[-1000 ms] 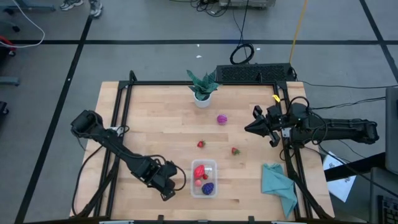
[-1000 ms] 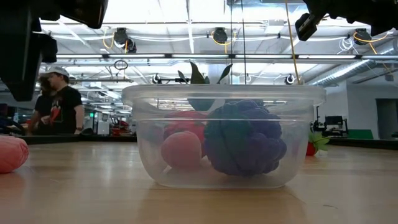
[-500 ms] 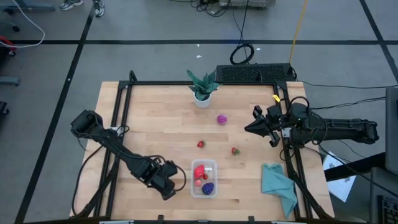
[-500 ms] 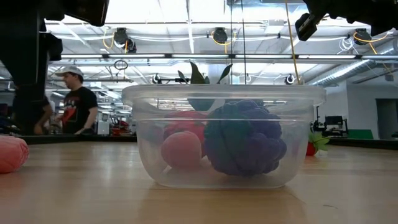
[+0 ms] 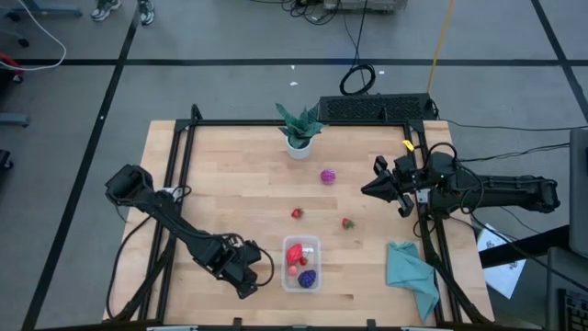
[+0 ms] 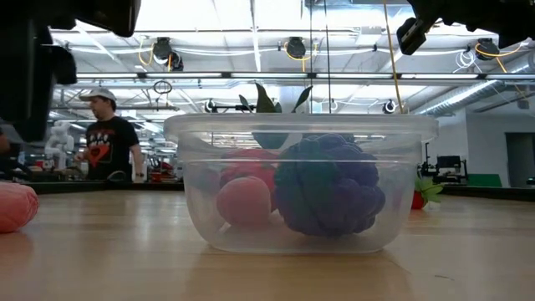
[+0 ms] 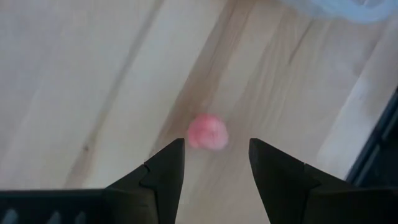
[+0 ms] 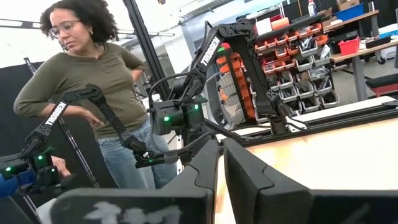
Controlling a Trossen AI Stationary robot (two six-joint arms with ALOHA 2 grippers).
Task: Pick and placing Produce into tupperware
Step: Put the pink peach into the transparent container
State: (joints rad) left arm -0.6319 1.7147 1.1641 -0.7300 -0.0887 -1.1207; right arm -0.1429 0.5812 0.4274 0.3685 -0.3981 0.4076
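Since a second ago, the person (image 6: 107, 138) in the dark shirt in the room beyond has walked further toward 3 o'clock in the low view; both arms, the container and the loose fruit keep their places.

The wooden table (image 5: 230, 193), pale planks inside a black metal frame, stands on a grey floor marked with dark lines. The teal cloth (image 5: 411, 273) lies crumpled at the table's 4 o'clock corner, and a spiky green plant (image 5: 299, 127) in a white pot stands at 12 o'clock. The tupperware (image 5: 302, 263), clear smooth plastic with rounded corners, sits at 6 o'clock and holds a red piece, a pinkish ball (image 6: 244, 201) and a knobbly dark purple berry (image 6: 328, 186). At the centre lie a magenta ball (image 5: 328, 176) and two small red strawberries (image 5: 297, 213).

The left gripper (image 7: 212, 163) hovers at 7 o'clock of the container, jaws half parted and empty, over a pink fruit (image 7: 208, 132). The right gripper (image 8: 221, 163) waits at 3 o'clock, jaws almost together, holding nothing.
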